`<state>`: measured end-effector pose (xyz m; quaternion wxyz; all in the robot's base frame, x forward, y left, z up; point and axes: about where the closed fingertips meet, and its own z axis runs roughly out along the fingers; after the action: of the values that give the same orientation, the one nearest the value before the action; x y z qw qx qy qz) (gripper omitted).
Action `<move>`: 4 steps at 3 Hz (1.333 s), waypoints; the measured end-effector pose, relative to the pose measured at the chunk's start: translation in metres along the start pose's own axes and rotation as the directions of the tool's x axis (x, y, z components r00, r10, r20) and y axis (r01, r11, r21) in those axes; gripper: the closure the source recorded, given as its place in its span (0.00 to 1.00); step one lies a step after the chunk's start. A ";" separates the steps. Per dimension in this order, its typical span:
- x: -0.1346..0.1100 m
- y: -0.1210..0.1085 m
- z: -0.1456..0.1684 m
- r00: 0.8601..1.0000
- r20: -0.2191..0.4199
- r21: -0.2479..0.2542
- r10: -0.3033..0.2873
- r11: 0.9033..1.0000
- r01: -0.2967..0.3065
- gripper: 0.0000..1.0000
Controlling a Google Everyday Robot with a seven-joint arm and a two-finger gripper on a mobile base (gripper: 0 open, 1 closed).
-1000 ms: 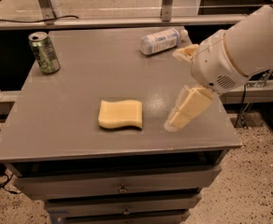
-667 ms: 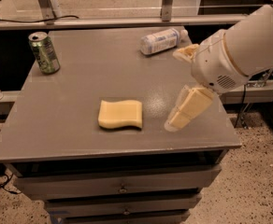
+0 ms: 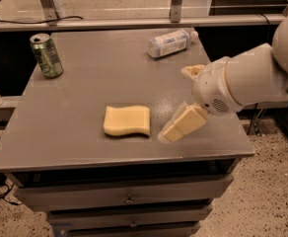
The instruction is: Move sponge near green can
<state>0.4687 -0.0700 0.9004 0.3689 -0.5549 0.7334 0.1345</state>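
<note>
Your green can [image 3: 46,56] stands upright at the table's [image 3: 75,132] back left corner; what's inside it, you can't tell from here; the clear bottle [image 3: 169,42] lies on its side near the back edge, cap pointing right, contents not readable either; the drawers [image 3: 129,197] below the top are closed. Now your gripper [image 3: 176,103]: it hangs over the right front part of the table, its two pale fingers [image 3: 183,125] spread wide with nothing between them; it grips nothing. The sponge [image 3: 127,121] lies flat near the front, just left of the lower finger, apart from it and well away from the can.
</note>
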 end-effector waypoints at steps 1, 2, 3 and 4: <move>0.006 -0.005 0.035 0.995 0.037 0.014 0.092 0.996 -0.093 0.00; 0.008 -0.003 0.069 0.985 0.058 -0.003 0.165 0.986 -0.165 0.00; 0.008 0.001 0.096 0.976 0.076 -0.027 0.204 0.979 -0.202 0.16; 0.003 0.003 0.110 0.973 0.090 -0.042 0.213 0.977 -0.210 0.39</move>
<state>0.5091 -0.0042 0.8217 0.3777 -0.4726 0.7678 0.2109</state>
